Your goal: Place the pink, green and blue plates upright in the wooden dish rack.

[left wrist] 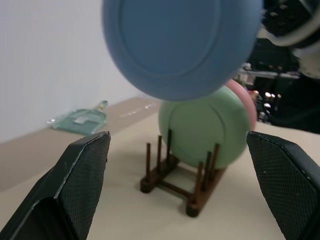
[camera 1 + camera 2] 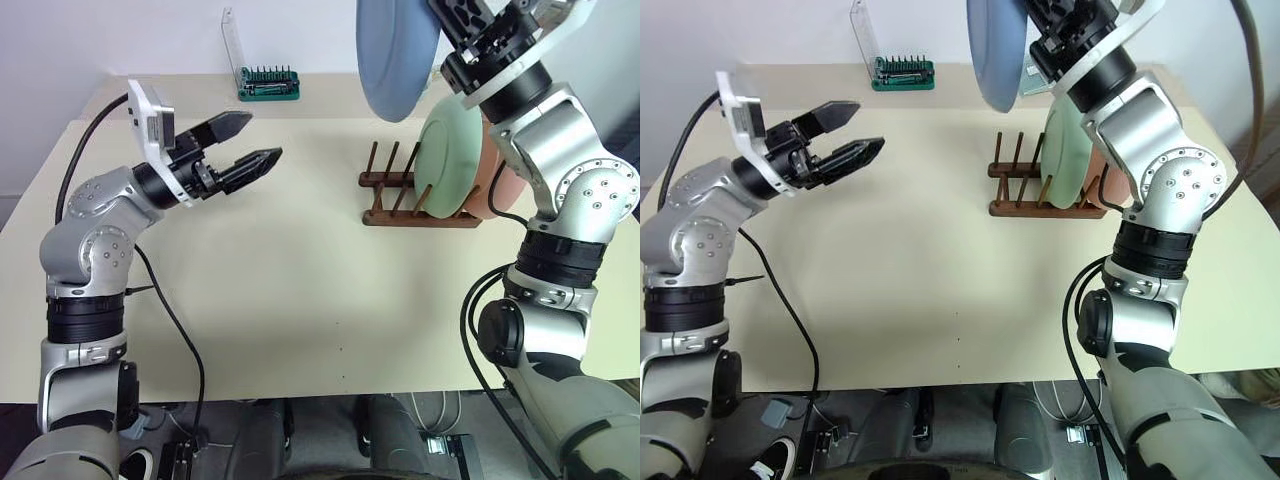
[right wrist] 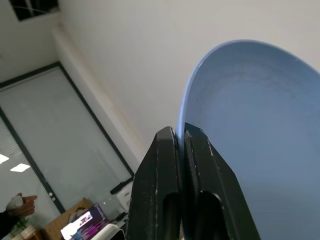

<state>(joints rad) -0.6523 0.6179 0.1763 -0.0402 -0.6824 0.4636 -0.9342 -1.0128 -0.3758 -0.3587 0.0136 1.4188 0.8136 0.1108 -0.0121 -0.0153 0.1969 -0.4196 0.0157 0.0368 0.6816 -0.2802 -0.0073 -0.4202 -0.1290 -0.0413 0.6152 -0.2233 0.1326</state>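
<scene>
My right gripper is shut on the rim of the blue plate and holds it high in the air, above and a little left of the wooden dish rack. The green plate stands upright between the rack's pegs. Right behind it stands the pink plate, mostly hidden. The rack's left slots hold nothing. My left gripper hangs open over the left part of the table, apart from the rack and pointing toward it.
A green screwdriver-bit holder with its clear lid raised stands at the table's back edge. The beige table stretches wide in front of the rack. A black cable trails from my left arm over the near edge.
</scene>
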